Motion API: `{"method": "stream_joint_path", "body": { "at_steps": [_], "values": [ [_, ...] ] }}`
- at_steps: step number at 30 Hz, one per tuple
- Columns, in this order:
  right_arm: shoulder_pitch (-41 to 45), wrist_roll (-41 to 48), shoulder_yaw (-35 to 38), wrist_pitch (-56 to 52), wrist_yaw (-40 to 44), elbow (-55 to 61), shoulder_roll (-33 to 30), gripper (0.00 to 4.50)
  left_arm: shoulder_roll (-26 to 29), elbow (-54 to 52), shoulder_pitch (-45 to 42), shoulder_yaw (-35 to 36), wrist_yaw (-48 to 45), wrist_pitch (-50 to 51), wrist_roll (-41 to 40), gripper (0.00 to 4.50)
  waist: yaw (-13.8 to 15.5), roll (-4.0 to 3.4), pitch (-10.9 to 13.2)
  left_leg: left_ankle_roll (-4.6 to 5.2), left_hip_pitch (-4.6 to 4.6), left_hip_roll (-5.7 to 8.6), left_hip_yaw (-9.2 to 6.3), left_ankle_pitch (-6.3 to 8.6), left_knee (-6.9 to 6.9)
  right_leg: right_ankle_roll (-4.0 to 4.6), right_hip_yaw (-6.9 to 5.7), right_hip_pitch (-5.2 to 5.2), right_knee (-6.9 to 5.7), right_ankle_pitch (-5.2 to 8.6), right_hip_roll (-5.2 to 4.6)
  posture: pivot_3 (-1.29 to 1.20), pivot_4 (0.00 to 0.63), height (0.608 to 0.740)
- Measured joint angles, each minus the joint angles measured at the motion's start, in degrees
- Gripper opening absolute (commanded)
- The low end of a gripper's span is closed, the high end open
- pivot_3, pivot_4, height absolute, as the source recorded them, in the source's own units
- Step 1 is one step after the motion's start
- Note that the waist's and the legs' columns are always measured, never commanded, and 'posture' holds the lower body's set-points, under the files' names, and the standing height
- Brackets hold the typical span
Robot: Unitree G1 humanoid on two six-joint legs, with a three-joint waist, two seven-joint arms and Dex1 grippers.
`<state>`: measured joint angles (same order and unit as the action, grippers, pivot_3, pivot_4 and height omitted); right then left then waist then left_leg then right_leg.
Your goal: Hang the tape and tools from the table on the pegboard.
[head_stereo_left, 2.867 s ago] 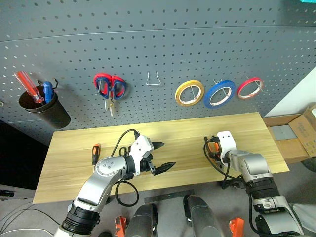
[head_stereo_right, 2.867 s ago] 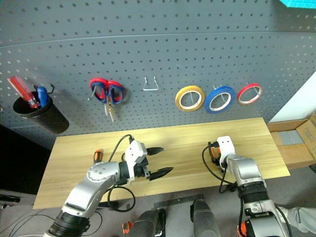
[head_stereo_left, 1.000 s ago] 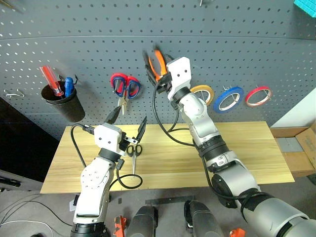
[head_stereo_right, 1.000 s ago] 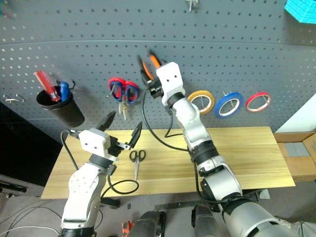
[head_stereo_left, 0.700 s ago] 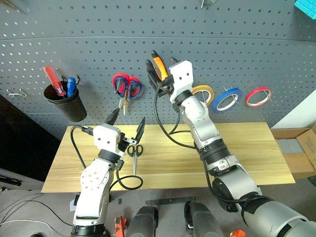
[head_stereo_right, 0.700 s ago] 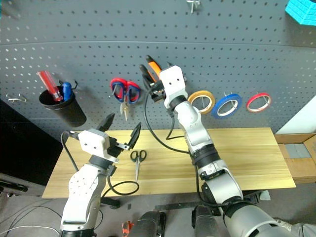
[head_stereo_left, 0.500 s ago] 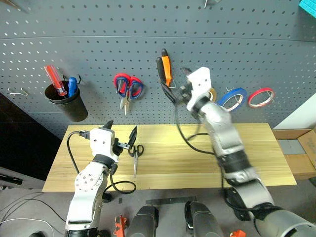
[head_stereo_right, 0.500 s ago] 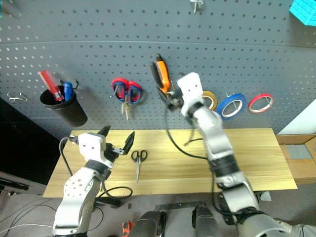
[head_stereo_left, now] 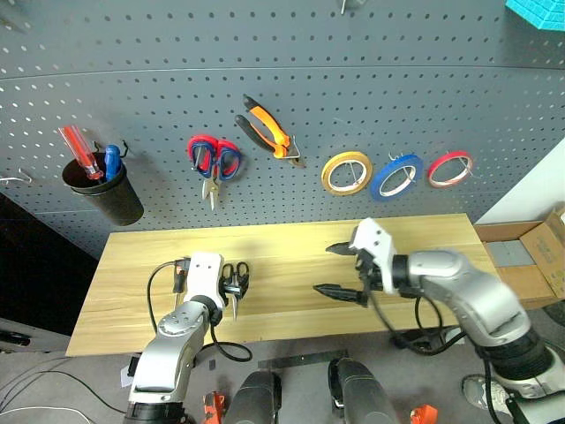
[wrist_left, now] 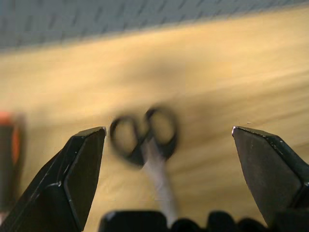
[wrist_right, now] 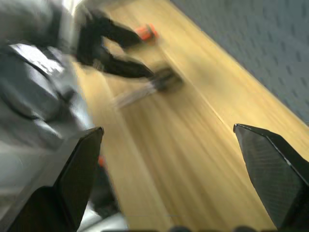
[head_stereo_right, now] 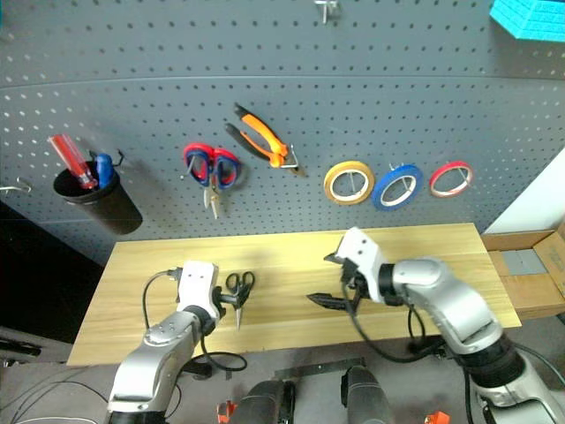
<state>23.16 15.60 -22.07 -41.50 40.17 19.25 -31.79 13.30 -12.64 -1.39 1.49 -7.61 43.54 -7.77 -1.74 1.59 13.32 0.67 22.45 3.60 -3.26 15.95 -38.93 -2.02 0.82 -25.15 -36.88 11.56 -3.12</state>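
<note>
The black-handled scissors [head_stereo_right: 239, 283] lie on the table [head_stereo_left: 291, 238] at the left. My left gripper [wrist_left: 167, 130] is open low over them, a finger on either side of the handles, not touching. Beside them the screwdriver's orange-and-black handle [wrist_left: 8, 145] shows in the left wrist view. The orange-and-black pliers [head_stereo_left: 265, 132] hang on a hook of the pegboard [head_stereo_left: 371, 79], and the blue tape [head_stereo_left: 395, 175] hangs further right. My right gripper [head_stereo_left: 323, 269] is open and empty above the middle of the table.
On the pegboard hang a black cup [head_stereo_left: 97, 190] with a red and a blue screwdriver, red-and-blue scissors [head_stereo_left: 212, 159], a yellow tape [head_stereo_left: 346, 170] and a red tape [head_stereo_left: 448, 166]. A cardboard box [head_stereo_left: 538, 243] stands beyond the table's right end.
My right gripper left the pliers hanging on the pegboard hook and dropped back down over the table. My left gripper tipped downward and sank toward the black scissors.
</note>
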Motion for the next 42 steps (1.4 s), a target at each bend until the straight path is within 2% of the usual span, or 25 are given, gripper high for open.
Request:
{"method": "stream_joint_path", "body": {
  "at_steps": [8, 15, 18, 28, 30, 33, 37, 39, 42],
  "values": [
    [-0.3, -3.7, -0.4, 3.0, -3.7, -1.7, 5.2, 4.48, -3.7, 3.7, -1.2, 0.6, 3.1, 4.9, 0.4, 4.5, 0.1, 0.01, 0.0, -0.05, 0.04, 0.0, -0.04, 0.02, 0.01, 0.01, -0.01, -0.04, 0.02, -0.01, -0.01, -0.05, 0.233, 0.74],
    [-0.3, -5.4, 0.4, 3.5, -3.8, -4.0, 5.0, 4.48, -8.1, 13.1, -6.1, 2.8, 6.8, 2.7, 1.3, 4.5, 0.1, -0.01, 0.0, -0.05, -0.01, 0.01, -0.03, 0.03, 0.01, 0.0, -0.02, -0.01, 0.01, -0.01, -0.03, -0.09, 0.235, 0.74],
    [-0.3, -5.4, 0.9, 3.5, -3.4, -3.9, 4.3, 4.5, -8.2, 14.4, -6.2, 3.0, 7.3, 0.8, 1.9, 3.96, -0.1, -0.03, 0.0, -0.05, -0.04, 0.01, 0.0, 0.03, 0.02, 0.0, 0.01, 0.01, 0.01, -0.01, -0.03, -0.09, 0.235, 0.74],
    [-1.5, -5.5, 1.3, 3.3, -3.0, -3.6, 4.1, 4.5, -8.5, 14.3, -6.0, 5.1, 9.0, 1.1, 2.3, 0.64, -0.1, -0.05, 0.0, -0.05, -0.1, 0.01, 0.0, 0.03, 0.02, -0.01, 0.0, 0.1, 0.02, -0.01, -0.03, -0.09, 0.226, 0.74],
    [-1.5, -5.5, 1.3, 3.3, -3.0, -3.6, 4.3, 4.5, -7.9, 13.1, -5.0, 4.9, 8.0, 1.3, 2.2, 0.1, -0.1, -0.05, 0.0, -0.05, -0.1, 0.0, 0.0, 0.03, 0.02, -0.01, 0.0, 0.08, 0.02, -0.01, -0.03, -0.08, 0.226, 0.74],
    [-1.0, -5.5, 2.0, 3.7, -3.1, -4.0, 4.9, 4.5, -6.8, 12.5, -4.0, 4.7, 6.4, 0.3, 2.1, 0.1, -0.1, -0.05, 0.0, -0.06, -0.09, 0.0, -0.01, 0.03, 0.02, -0.01, -0.01, 0.07, 0.02, -0.01, -0.02, -0.07, 0.218, 0.74],
    [1.0, -5.4, 3.2, 4.9, -2.9, -5.6, 5.9, 4.5, -4.4, 12.0, -3.4, 4.5, 4.0, -6.1, 2.4, 0.1, 0.0, -0.02, 0.0, -0.06, -0.04, 0.0, -0.01, 0.03, 0.02, 0.0, -0.02, 0.03, 0.03, -0.01, -0.03, -0.05, 0.206, 0.74],
    [2.0, -5.3, 3.7, 5.9, -2.1, -6.4, 6.0, 4.5, -2.3, 9.0, -2.3, 4.5, 1.1, -12.9, 2.3, 0.1, 0.0, -0.02, 0.0, -0.1, 0.05, -0.01, -0.01, 0.04, 0.04, 0.01, 0.01, -0.07, 0.04, -0.02, -0.04, -0.04, 0.202, 0.74],
    [3.4, -3.8, 4.3, 6.6, 1.4, -6.5, 5.9, 4.5, -3.6, 4.4, -1.6, 6.9, -0.8, -23.2, 0.0, 0.1, 0.2, -0.02, 0.0, -0.14, 0.16, -0.02, -0.05, 0.05, 0.03, 0.02, 0.02, -0.11, 0.15, -0.02, -0.04, -0.02, 0.197, 0.74]
  ]
}}
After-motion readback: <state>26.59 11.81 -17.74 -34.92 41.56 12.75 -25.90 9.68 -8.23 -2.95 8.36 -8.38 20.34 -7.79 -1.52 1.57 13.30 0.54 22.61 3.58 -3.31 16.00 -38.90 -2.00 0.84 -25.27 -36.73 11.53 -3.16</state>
